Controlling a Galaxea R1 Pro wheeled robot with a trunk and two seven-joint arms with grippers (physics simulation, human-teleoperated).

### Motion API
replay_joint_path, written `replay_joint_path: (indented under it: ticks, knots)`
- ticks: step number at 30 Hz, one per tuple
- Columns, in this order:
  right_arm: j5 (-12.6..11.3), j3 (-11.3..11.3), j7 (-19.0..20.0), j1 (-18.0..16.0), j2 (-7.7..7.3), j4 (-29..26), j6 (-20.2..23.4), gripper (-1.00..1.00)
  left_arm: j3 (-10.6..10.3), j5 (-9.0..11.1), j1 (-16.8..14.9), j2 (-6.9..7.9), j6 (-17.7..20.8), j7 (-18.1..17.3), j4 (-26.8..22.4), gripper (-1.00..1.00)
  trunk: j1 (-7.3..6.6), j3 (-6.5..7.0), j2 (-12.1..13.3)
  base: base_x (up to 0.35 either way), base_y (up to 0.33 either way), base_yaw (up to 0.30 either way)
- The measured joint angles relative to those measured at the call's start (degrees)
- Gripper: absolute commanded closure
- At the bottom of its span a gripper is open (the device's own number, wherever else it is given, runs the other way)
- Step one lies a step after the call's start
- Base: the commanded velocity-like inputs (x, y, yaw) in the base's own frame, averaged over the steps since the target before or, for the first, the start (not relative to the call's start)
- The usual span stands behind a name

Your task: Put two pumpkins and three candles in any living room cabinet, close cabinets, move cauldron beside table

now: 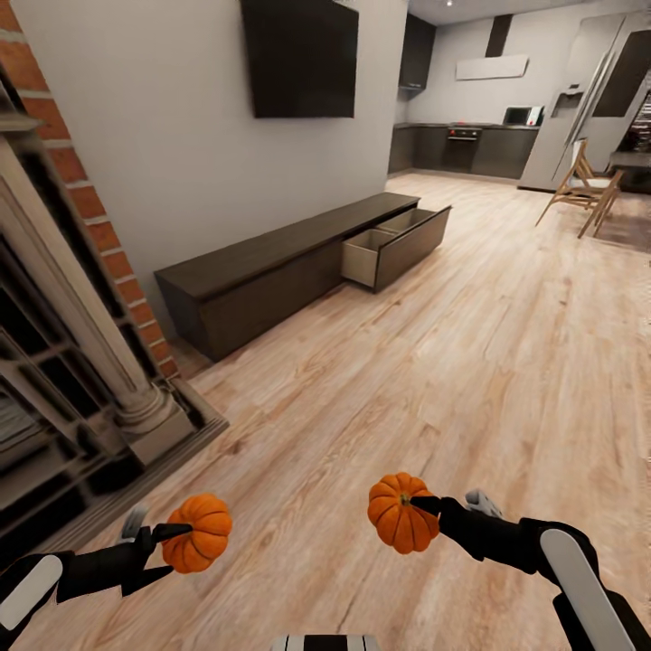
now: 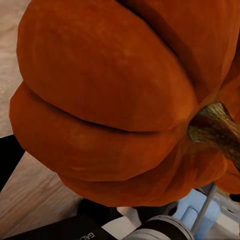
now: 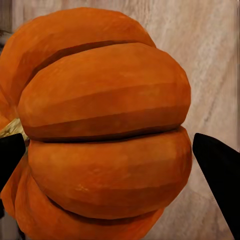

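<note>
You carry one ribbed orange pumpkin in each gripper, above the wooden floor.

Your left gripper (image 1: 176, 533) is closed on the left pumpkin (image 1: 199, 533); your right gripper (image 1: 425, 504) is closed on the right pumpkin (image 1: 402, 513), its brown stem toward the fingers. Ahead, the long dark cabinet (image 1: 271, 262) lies along the wall, with the drawer (image 1: 398, 242) at its far end pulled out.

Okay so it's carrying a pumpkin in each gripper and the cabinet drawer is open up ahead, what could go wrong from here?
1. Both grippers are full: the left gripper holds the left pumpkin and the right gripper the right pumpkin, so a slip means a pumpkin rolling off across the floor.
2. The open drawer of the cabinet juts into the room; the base might bump it on approach.
</note>
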Motion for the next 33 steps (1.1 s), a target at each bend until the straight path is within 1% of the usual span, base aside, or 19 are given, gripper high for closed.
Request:
replay_joint_path:
  ticks: [7,13,17,22,26,27,30,31,32,33]
  knots:
    - [-0.1,-0.2,0.0,0.0,-0.02,0.0,-0.1,1.00,0.0,0.0,0.0,-0.01,0.0,0.0,0.0,1.00,0.00,0.56,0.0,0.000,0.000,-0.139]
    - [-1.0,-1.5,0.0,0.1,-0.02,0.0,-0.2,1.00,0.0,0.0,0.0,-0.01,0.0,0.1,0.0,1.00,0.00,1.07,0.0,0.000,0.000,-0.157]
    - [-1.0,-1.9,-0.2,0.1,-0.02,0.0,-0.5,1.00,-0.1,-0.1,0.0,-0.01,0.0,0.2,0.0,1.00,0.00,1.40,0.0,0.000,0.000,-0.160]
    - [-0.8,-2.0,-0.6,0.2,-0.15,0.0,-3.3,1.00,-0.1,-0.2,0.0,-0.04,0.0,1.4,0.0,1.00,0.00,1.83,0.0,0.000,0.000,-0.159]
    - [-0.7,-2.2,-0.6,0.6,-0.41,0.0,-4.4,1.00,0.0,-0.1,0.0,-0.06,0.0,2.1,0.0,1.00,0.00,2.14,0.0,0.000,0.000,-0.137]
    - [-0.6,-2.5,-0.6,0.6,-0.46,0.0,-4.5,1.00,0.0,-0.1,0.0,-0.11,0.0,2.2,0.0,1.00,0.00,2.21,0.0,0.000,0.000,-0.098]
    - [-0.1,-5.4,-0.9,0.8,-0.32,0.0,-4.6,1.00,-0.1,0.0,0.0,-0.28,-0.1,2.5,-0.2,1.00,0.00,2.35,0.0,0.000,0.000,-0.041]
    - [0.1,-5.9,-1.0,0.7,-0.28,0.0,-4.6,1.00,-0.1,-0.2,0.0,-0.31,-0.4,3.0,-0.2,1.00,-0.21,2.54,0.4,0.000,0.000,-0.011]
    - [-0.3,-6.2,-1.1,0.7,-0.24,0.0,-4.7,1.00,-0.1,-0.1,0.0,-0.42,-0.8,4.5,-0.2,1.00,-0.43,2.73,0.8,0.000,0.000,-0.007]
    - [-0.3,-6.4,-1.2,0.7,-0.22,0.0,-4.7,1.00,-0.1,-0.3,0.0,-0.67,-1.1,6.2,-0.3,1.00,-0.65,2.92,1.2,0.000,0.000,-0.005]
